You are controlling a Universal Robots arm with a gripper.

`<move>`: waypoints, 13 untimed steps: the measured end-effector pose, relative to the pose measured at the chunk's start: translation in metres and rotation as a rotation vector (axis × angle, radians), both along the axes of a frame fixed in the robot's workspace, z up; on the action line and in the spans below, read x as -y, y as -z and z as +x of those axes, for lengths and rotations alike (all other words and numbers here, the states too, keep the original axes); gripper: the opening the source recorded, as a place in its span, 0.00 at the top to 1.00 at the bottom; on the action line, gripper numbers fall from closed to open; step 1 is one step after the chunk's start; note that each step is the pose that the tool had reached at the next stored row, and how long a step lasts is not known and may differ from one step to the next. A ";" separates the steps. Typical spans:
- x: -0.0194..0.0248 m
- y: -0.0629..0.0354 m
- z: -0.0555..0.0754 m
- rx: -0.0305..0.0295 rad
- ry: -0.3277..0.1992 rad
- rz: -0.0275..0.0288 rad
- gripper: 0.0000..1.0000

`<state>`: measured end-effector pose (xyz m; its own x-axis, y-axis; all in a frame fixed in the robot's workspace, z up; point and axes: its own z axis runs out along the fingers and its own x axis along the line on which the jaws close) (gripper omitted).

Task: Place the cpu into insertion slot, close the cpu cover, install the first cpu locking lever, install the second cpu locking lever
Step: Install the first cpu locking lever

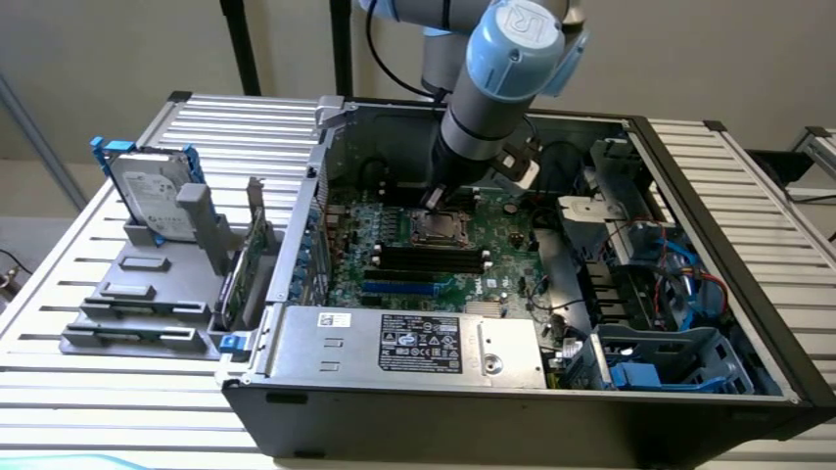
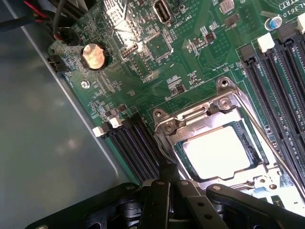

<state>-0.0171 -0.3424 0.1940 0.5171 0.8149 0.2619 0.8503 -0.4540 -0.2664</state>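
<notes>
We see the cpu [image 2: 217, 153] already lying in the insertion slot [image 2: 167, 139], with the cpu cover [image 2: 209, 110] down around it — so the levers remain, we judge. The gripper [image 2: 167, 191] hangs just beside the socket; it is closed and empty.

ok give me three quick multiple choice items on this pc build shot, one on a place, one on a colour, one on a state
1. The hard drive stands:
A. outside the case, on the exterior view's left
B. on the motherboard
C. on the power supply

2. The motherboard is:
A. red
B. green
C. white

3. The cpu is:
A. held in the air
B. on the table
C. seated in the insertion slot, the cpu cover framing it

Answers:
1 A, it sits in a grey holder beside the case.
2 B, the wrist view shows green board.
3 C, the silvery top shows through the cover's window.
</notes>
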 end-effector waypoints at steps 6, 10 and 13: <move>0.0001 0.0005 0.002 0.0000 0.000 -0.0069 0.89; 0.0000 0.0014 0.004 -0.0001 0.000 -0.0071 0.89; 0.0000 0.0021 0.007 0.0000 0.000 -0.0070 0.89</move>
<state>-0.0096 -0.3424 0.1919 0.5171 0.8167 0.2562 0.8503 -0.4558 -0.2632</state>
